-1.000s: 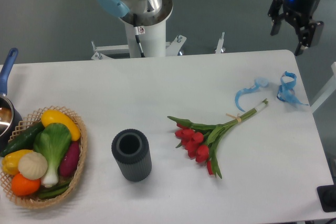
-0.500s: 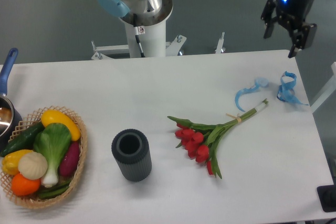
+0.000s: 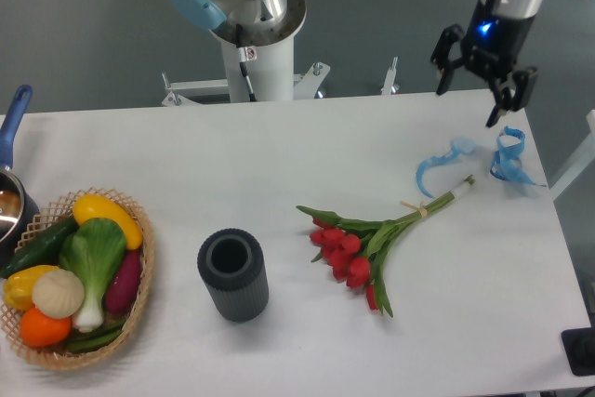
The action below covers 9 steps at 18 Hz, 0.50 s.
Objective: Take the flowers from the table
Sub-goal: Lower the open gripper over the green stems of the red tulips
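Observation:
The flowers point(image 3: 363, 248) lie flat on the white table point(image 3: 307, 155), right of centre. The red buds point to the lower left. The pale-green stems, tied with a tan band, run up to the right. My gripper point(image 3: 469, 102) hangs open and empty above the table's far right edge. It is well above and to the upper right of the stem ends.
A curly blue ribbon point(image 3: 507, 165) lies just past the stem ends. A dark grey ribbed cup point(image 3: 232, 274) stands left of the flowers. A wicker basket point(image 3: 138, 297) of vegetables sits at the left edge, with a blue-handled pot point(image 3: 11, 194) behind it. The robot base point(image 3: 249, 25) is at the back.
My gripper has moved left and a little down, from beyond the table's far right corner toward the ribbon and stem ends. The flowers have not moved.

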Each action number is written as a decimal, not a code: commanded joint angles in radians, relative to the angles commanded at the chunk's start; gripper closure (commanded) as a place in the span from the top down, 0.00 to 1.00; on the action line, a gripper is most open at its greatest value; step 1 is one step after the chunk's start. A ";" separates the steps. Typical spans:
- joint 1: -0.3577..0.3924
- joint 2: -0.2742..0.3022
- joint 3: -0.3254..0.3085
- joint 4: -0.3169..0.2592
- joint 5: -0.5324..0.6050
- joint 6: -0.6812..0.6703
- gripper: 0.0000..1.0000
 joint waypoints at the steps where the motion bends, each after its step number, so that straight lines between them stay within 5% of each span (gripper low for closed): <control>1: -0.015 -0.006 -0.021 0.049 0.002 -0.028 1.00; 4: -0.054 -0.051 -0.035 0.160 0.008 -0.187 1.00; 9: -0.120 -0.100 -0.046 0.175 0.031 -0.186 1.00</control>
